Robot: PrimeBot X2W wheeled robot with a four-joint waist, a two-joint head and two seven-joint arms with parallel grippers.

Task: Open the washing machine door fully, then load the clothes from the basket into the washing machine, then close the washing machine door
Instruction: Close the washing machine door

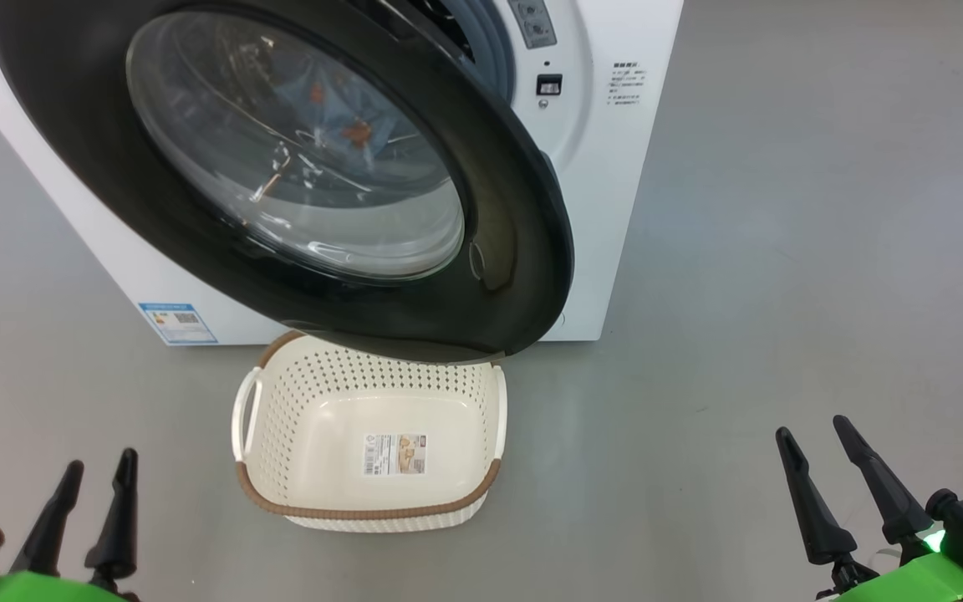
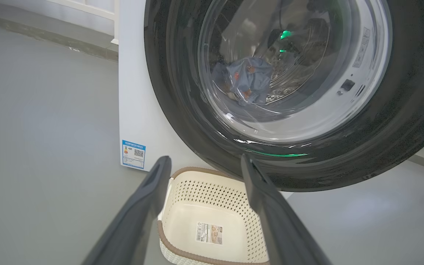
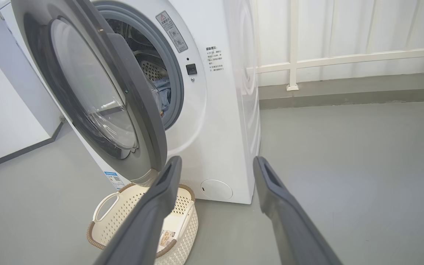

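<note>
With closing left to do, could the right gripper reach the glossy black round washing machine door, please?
Probably yes: only bare grey floor lies between the open right gripper and the black door.

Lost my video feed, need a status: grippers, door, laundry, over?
Both open, empty: left gripper, right gripper. Blue clothes in drum, basket empty, washing machine door ajar above it. Closing path looks clear.

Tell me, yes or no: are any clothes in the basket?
No, the basket holds just its label sticker on a bare floor.
</note>
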